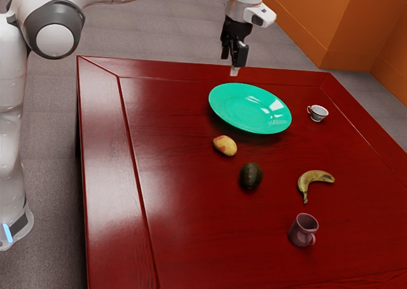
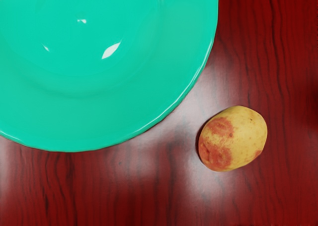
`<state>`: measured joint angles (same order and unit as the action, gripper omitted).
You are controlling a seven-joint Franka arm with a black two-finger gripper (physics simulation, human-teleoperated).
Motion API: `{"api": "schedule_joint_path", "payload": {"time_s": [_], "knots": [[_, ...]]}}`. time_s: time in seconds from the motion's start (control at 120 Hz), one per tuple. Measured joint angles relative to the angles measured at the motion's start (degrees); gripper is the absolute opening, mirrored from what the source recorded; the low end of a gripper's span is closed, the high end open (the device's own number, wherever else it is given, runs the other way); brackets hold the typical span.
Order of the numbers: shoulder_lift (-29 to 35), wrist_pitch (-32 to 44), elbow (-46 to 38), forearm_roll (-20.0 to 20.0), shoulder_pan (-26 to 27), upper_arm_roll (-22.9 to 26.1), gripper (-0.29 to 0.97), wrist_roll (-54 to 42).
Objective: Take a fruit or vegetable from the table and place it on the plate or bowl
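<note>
A green plate (image 1: 250, 107) lies on the dark red table (image 1: 172, 194); its rim (image 2: 164, 112) curves through the wrist view. Just in front of it sits a yellow fruit with red blotches (image 1: 224, 145) (image 2: 232, 138). Farther forward lie a dark green avocado (image 1: 250, 176) and a banana (image 1: 313, 180). My black gripper (image 1: 234, 70) hangs in the air above the plate's far rim, well clear of the table, holding nothing.
A small white cup (image 1: 317, 112) stands to the exterior view's right of the plate. A purple mug (image 1: 303, 230) stands near the table's front, below the banana. Orange walls (image 1: 356, 22) rise behind the table's far right corner.
</note>
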<state>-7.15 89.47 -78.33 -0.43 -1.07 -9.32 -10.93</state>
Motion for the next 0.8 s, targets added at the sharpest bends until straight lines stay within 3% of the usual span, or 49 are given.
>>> {"api": "schedule_joint_path", "payload": {"time_s": [0.383, 0.467, 0.617, 0.8], "knots": [[0.09, -0.26, 0.0, -1.42, -0.23, -1.19, 0.68, -4.42], [0.31, -0.56, 0.43, -1.34, -0.97, 2.79, 0.68, -6.38], [0.29, -0.84, 0.51, 2.09, 0.61, 12.42, 0.68, -9.63], [-0.89, -0.76, -0.05, 6.4, 0.55, 20.39, 0.68, -16.97]]}}
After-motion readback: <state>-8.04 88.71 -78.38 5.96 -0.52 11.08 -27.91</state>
